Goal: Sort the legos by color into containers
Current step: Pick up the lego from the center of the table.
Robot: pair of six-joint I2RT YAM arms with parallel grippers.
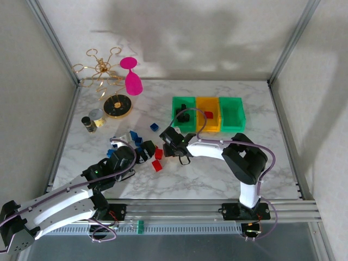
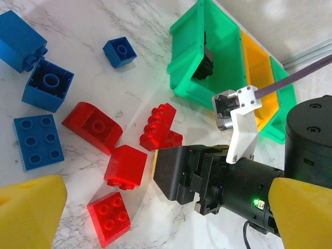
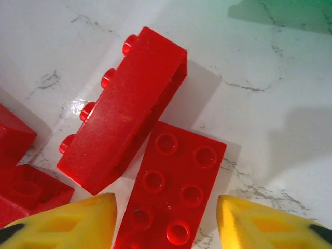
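My right gripper is down over a flat red lego with eight studs; its yellow fingertips straddle the brick, and a thin gap shows on the right side. Another red lego lies on its side just beyond. From above, this gripper is at the red legos. My left gripper hangs open over the pile, above red legos and blue legos. The right gripper's black fingers reach in from the right. The containers stand in a row: green, orange holding a red lego, green.
At the back left are a gold-and-black stand, a pink glass and small jars. More blue legos are scattered left of the bins. A dark object sits in the left green bin. Frame posts line the table sides.
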